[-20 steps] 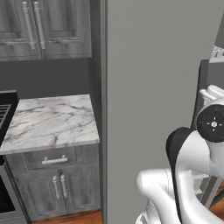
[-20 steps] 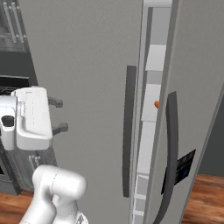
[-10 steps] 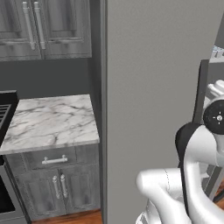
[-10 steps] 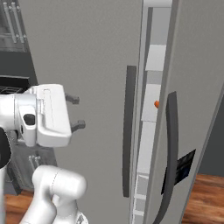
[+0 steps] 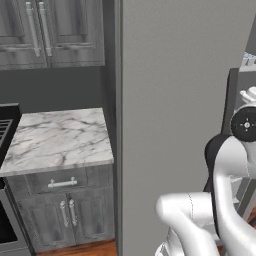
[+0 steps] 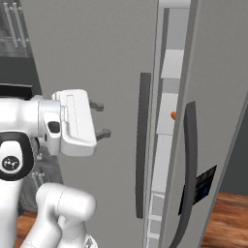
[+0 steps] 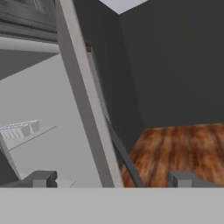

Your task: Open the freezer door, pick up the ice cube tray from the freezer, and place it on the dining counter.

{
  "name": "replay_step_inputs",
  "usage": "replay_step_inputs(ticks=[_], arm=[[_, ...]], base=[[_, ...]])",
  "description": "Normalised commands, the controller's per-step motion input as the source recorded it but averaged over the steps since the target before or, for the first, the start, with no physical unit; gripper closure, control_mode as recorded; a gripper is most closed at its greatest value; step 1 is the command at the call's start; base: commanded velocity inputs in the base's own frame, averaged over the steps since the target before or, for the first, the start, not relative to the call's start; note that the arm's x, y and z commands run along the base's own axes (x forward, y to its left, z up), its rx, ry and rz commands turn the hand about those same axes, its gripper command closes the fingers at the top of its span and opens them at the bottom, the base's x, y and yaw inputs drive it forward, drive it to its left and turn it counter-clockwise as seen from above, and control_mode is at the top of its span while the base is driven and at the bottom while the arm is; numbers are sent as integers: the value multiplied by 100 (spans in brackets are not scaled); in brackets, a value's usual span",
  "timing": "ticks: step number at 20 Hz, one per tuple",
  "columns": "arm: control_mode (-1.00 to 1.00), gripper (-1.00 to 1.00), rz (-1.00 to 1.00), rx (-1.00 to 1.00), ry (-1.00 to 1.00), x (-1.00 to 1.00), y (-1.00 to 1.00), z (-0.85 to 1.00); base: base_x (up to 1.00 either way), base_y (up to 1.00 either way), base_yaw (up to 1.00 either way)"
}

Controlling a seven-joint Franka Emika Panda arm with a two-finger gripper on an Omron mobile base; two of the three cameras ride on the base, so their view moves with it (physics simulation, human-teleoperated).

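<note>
in the left base view the white arm rises from the lower right, its elbow bent low and the upper link climbing along the right edge in front of a big flat grey fridge side. left of that panel sits a narrow marble-topped cabinet [image 5: 57,140] with one drawer and two dark wood doors below, dark grey wall cabinets [image 5: 50,30] above it, and a strip of wooden floor at the bottom.

in the right base view the arm comes up from the lower left and the forearm lies level, pointing right. the gripper [image 6: 100,119] faces the grey fridge front, its two short dark fingers spread wide with nothing between them, one above the other, apart from the panel. the fridge door [image 6: 106,63] is the tall matte grey panel behind the hand, with its long curved dark handle [image 6: 143,145] to the right of the fingers, not touched. just right of that handle a pale gap shows shelf edges and a small orange spot. further right stands the grey freezer door [image 6: 218,87], swung ajar, with its own curved handle and a black button panel [image 6: 199,188]. wooden floor [image 6: 227,218] shows at the lower right.

in the hand view the two finger tips sit far apart at the bottom. a grey door edge runs slanted between them, a dark curved handle along it, pale shelves to the left, dark wall and wooden floor to the right. i cannot tell where the ice cube tray is.
</note>
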Motion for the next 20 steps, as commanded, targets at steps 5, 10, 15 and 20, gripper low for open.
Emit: replay_step_inputs(ticks=[5,10,15,20], arm=[[-100,-100,-1,0,-1,25,-20,-12],[-100,-100,0,0,-1,14,-18,-21],[-100,-100,0,1,-1,9,-27,-5],[-100,-100,0,0,-1,13,-23,-5]], base=[[0,0,0],[0,0,0],[0,0,0],[0,0,0]])
